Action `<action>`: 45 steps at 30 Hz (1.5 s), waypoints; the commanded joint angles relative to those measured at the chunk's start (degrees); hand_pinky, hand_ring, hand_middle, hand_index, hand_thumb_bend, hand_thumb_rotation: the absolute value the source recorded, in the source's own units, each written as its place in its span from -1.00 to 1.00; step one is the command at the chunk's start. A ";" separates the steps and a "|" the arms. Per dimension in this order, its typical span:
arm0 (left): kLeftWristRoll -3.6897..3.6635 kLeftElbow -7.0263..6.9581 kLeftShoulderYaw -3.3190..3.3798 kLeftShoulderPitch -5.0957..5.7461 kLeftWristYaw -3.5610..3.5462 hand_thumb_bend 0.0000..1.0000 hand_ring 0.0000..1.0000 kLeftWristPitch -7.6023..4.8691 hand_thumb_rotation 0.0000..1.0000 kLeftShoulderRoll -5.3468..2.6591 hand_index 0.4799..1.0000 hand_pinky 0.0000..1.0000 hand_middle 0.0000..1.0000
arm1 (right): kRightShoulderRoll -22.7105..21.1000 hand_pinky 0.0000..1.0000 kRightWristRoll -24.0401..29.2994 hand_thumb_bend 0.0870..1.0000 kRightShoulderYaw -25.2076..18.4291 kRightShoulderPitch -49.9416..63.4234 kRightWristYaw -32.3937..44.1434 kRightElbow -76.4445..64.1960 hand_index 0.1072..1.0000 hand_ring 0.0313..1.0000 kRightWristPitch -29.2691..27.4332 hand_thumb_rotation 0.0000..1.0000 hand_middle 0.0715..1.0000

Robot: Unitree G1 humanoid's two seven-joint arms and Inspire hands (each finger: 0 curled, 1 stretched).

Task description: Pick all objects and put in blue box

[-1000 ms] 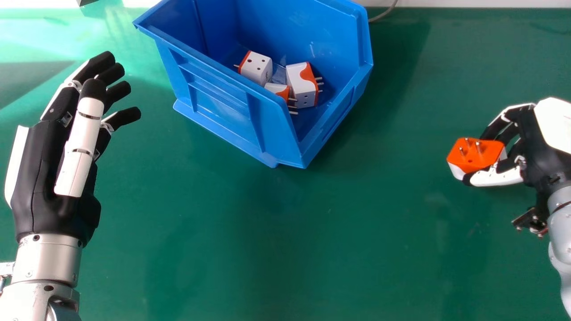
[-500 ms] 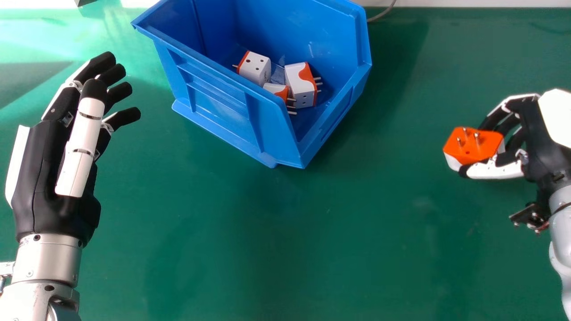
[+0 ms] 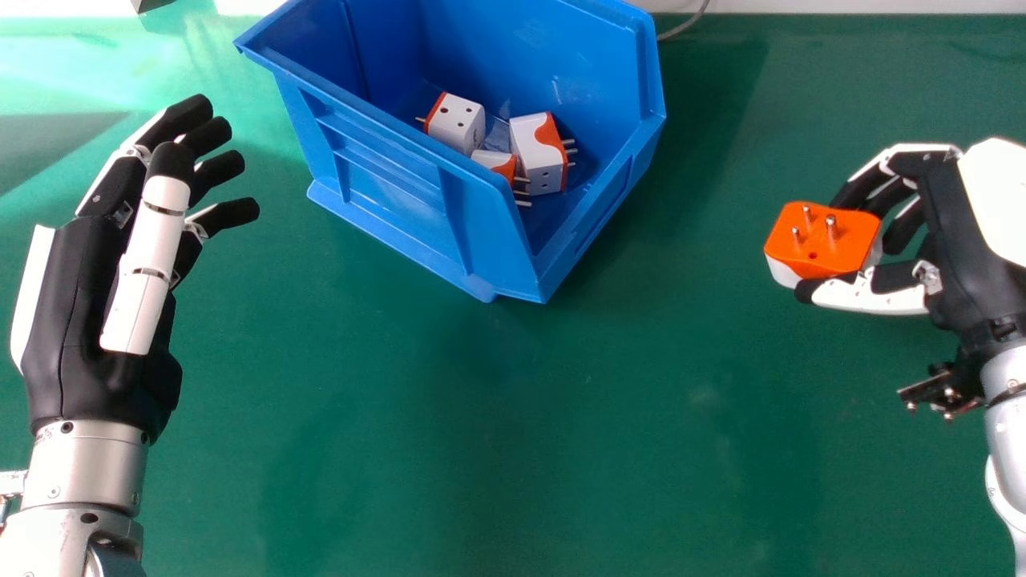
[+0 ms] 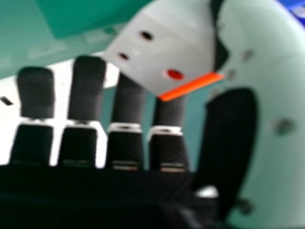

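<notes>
By the right hand [image 3: 954, 232], one orange-white adapter [image 3: 826, 236] is pinched above the green table [image 3: 481, 425], rightward from the blue box's [image 3: 385, 176] near corner. Inside, three other adapters [image 3: 533, 148] are contained. The left hand [image 3: 88, 296] is half open.

Bright in here, light seemingly from ten o'clock | pale glare on the green table [image 3: 72, 76] there, dark wedge just below | blue box [image 3: 401, 192] casts soft shadow between one and two | right hand view: adapter [image 4: 162, 45] blurry, out of focus
</notes>
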 commanded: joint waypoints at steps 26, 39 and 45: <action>0.13 -1.94 -0.74 -0.43 0.35 -0.05 0.60 -0.30 0.42 -0.04 0.26 0.38 0.66 | 6.99 -0.40 -3.63 -0.12 2.38 -8.72 1.94 -7.20 -0.04 -0.21 -1.46 -1.00 -0.06; 0.31 -2.73 -1.03 -0.35 0.66 -0.06 0.60 -0.10 0.42 0.02 0.27 0.37 0.66 | 10.77 -0.41 -5.03 -0.12 5.07 -13.34 2.57 -6.01 -0.04 -0.22 -1.65 -1.00 -0.07; 0.14 -2.07 -0.99 -0.80 0.48 -0.07 0.61 -0.19 0.43 0.04 0.30 0.39 0.68 | 12.43 -0.42 -3.90 -0.12 5.77 -15.76 3.45 -5.43 -0.04 -0.22 -1.97 -1.00 -0.07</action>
